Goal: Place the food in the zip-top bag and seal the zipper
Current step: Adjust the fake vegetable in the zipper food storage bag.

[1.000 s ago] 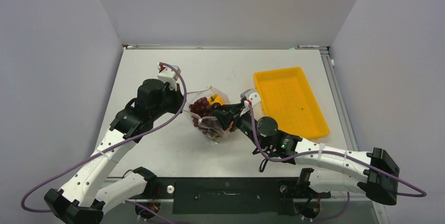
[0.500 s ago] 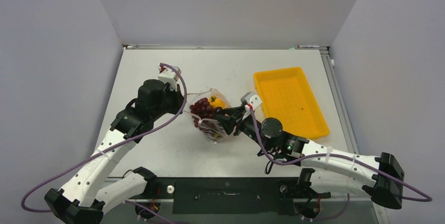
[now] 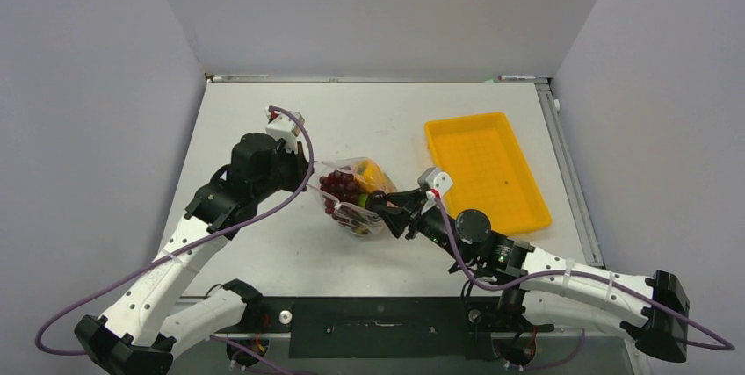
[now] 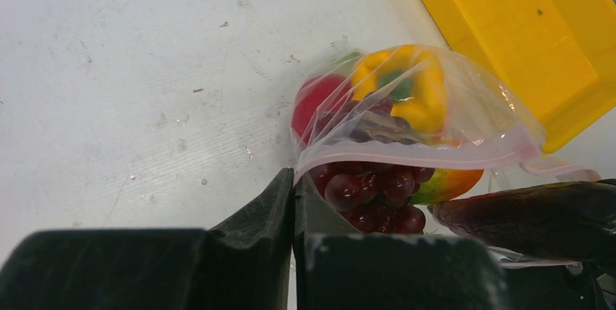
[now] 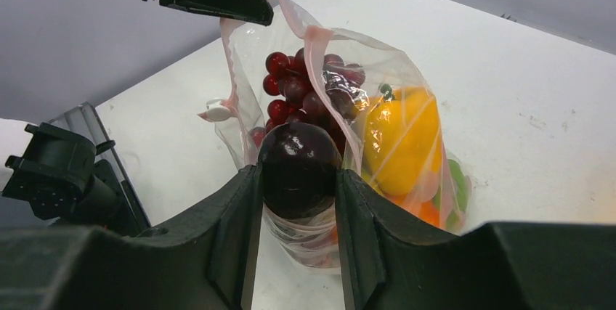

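At counter (image 3: 386, 120) centre, I find zip-top bag (image 4: 476, 110) holding grape bunch (image 4: 370, 190), bell pepper (image 4: 410, 92). Left fingers (image 4: 254, 212) clenched on zipper (image 4: 414, 156); right fingers (image 5: 232, 230) grasping eggplant (image 5: 298, 168) at mouth. Outstanding: insertion, sealing.

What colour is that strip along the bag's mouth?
The strip is pinkish-red, clearest in the left wrist view.

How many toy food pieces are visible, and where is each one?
5: grapes, a yellow pepper, a red piece and an orange-green piece in the bag; an eggplant in the right jaws by its mouth. More may be hidden.
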Tool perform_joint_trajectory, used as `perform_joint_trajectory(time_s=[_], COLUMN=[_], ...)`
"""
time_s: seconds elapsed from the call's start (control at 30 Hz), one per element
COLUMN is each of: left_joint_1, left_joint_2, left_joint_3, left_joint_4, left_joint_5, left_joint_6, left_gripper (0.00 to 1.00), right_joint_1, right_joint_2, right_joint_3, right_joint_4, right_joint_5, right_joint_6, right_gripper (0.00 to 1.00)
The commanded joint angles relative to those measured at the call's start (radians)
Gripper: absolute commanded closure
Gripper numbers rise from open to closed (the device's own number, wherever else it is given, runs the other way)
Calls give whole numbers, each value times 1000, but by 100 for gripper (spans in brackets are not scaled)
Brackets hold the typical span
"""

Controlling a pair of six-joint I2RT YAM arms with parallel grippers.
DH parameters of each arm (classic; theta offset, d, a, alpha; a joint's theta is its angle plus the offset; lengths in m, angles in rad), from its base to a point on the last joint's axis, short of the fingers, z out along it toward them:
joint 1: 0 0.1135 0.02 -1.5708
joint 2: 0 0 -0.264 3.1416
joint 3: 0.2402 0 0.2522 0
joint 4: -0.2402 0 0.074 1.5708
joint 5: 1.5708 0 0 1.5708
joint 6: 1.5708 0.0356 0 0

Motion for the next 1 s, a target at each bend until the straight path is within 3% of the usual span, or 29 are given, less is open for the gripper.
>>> perform_joint_trajectory(time_s=[0.0, 0.77, 0.9, 0.97], left_joint_1=[5, 5, 5, 5], left_joint_2=[-11, 6, 7, 8], left_joint_3=[11, 16, 18, 17], left_joint_4=[57, 65, 65, 65], left_joint_5=[-29, 97, 101, 106], left_joint_6=[7, 10, 11, 11], left_gripper=[100, 100, 100, 100], right_joint_1=[4, 35, 35, 36], right_joint_2=[-23, 183, 170, 168], right_joint_3=[-51, 0, 47, 82], right_joint_4=[-18, 52, 8, -25], right_joint_5=[33, 122, 130, 124], right_joint_6=[-25, -103, -128, -137], right_gripper=[95, 94, 78, 64])
